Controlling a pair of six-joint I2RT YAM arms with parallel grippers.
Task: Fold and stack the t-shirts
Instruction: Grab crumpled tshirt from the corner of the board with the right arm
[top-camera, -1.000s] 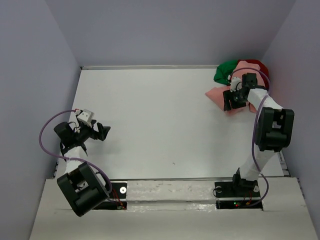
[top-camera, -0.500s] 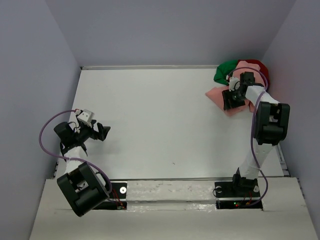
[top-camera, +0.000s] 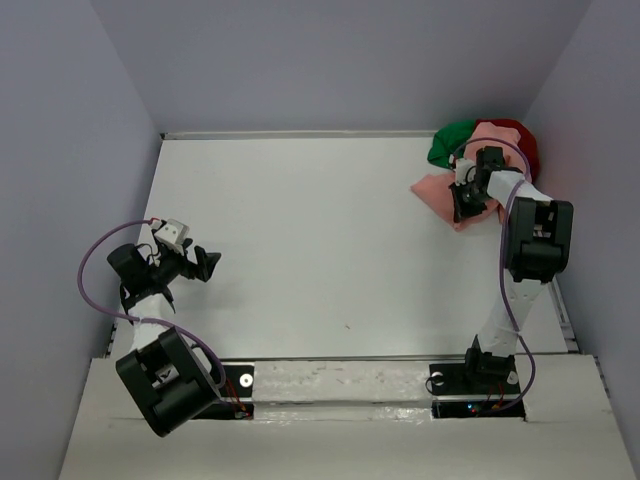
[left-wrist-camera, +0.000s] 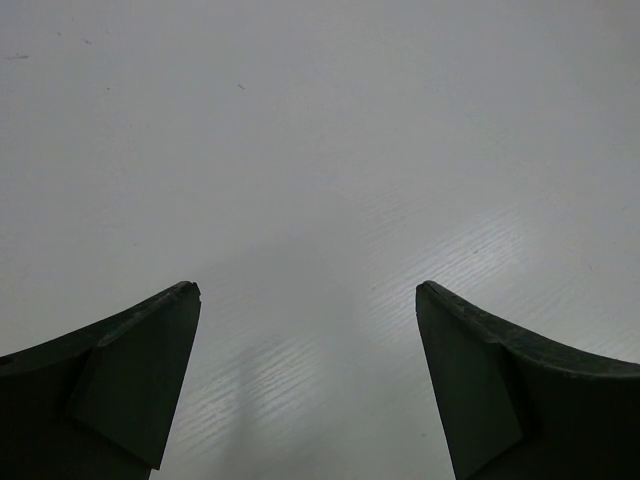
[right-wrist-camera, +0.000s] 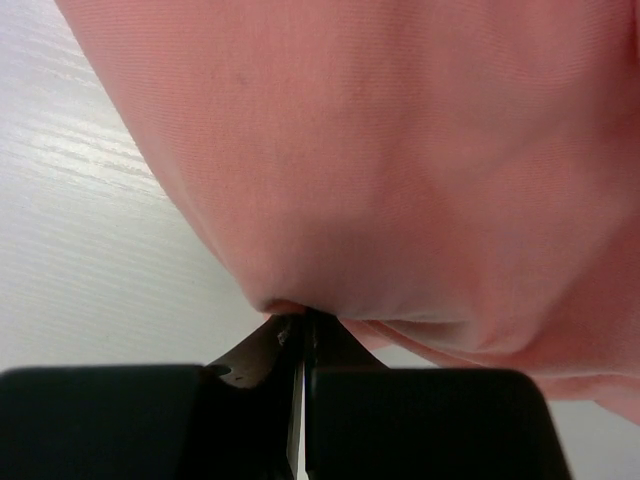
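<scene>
On the white table (top-camera: 300, 250), far right corner, the right gripper (top-camera: 462, 205) is pinching fully closed on an edge fold of the limp, seemingly light salmon-pink t-shirt (top-camera: 432, 188), while the left gripper (top-camera: 207, 264) is hanging wide open, empty.

Two robot arms, the left arm (top-camera: 148, 300) and the right arm (top-camera: 535, 240), are built of white links and bulky black joint housings. A looping purple cable (top-camera: 83, 268) trails behind each pair of dark, wedge-shaped jaws. A small white block (top-camera: 172, 232) sits beside the left jaws.
</scene>
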